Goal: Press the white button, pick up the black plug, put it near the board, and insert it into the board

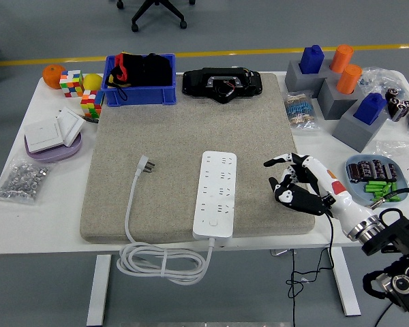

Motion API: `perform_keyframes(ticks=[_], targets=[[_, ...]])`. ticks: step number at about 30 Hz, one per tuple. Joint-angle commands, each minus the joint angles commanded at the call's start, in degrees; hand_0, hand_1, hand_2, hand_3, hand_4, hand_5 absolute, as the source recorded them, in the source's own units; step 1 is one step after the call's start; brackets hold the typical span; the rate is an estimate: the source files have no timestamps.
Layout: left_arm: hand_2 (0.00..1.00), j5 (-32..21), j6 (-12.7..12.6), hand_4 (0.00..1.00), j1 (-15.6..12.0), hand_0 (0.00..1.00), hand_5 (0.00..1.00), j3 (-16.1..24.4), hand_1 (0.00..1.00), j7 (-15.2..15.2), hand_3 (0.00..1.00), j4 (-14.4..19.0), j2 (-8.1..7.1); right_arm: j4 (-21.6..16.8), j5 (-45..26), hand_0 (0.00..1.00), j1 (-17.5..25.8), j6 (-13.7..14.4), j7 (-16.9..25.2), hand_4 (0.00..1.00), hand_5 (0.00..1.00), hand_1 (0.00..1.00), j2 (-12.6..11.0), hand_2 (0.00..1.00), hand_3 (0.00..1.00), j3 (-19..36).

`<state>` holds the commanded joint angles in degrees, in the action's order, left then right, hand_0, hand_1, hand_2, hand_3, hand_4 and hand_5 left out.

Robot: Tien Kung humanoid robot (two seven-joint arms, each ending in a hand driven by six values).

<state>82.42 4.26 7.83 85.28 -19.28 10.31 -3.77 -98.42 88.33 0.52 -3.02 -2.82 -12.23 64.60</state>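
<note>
First step pending: right robot hand (291,182) fingers loosely spread, empty, beside white plastic power strip (215,194); next, reach round button (213,222).

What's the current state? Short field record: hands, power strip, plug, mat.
right hand: open, hovering over the mat's right edge, right of the power strip, holding nothing
left hand: not in view
power strip: white, lying lengthwise on the mat, button end toward the near edge
plug: white, on the mat left of the strip, not inserted
cable: coiled past the mat's near edge
mat: grey, on the white table
</note>
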Motion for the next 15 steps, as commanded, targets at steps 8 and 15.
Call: perform_keyframes(ticks=[8, 15], targets=[[0.664, 0.1, 0.0, 0.645, -0.2, 0.769, 0.526, 0.2, 0.706, -0.1, 0.729, 0.0, -0.06, 1.5, 4.4, 0.002, -4.7, -4.5, -5.1, 0.294, 0.002, 0.002, -1.1, 0.108, 0.558, -6.8], [0.663, 0.2, 0.0, 0.645, -0.3, 0.769, 0.526, 0.2, 0.706, -0.2, 0.729, 0.0, -0.17, 3.6, 14.7, 0.002, -8.1, -4.5, -4.5, 0.258, 0.002, 0.002, -1.5, 0.111, 0.547, -10.0]])
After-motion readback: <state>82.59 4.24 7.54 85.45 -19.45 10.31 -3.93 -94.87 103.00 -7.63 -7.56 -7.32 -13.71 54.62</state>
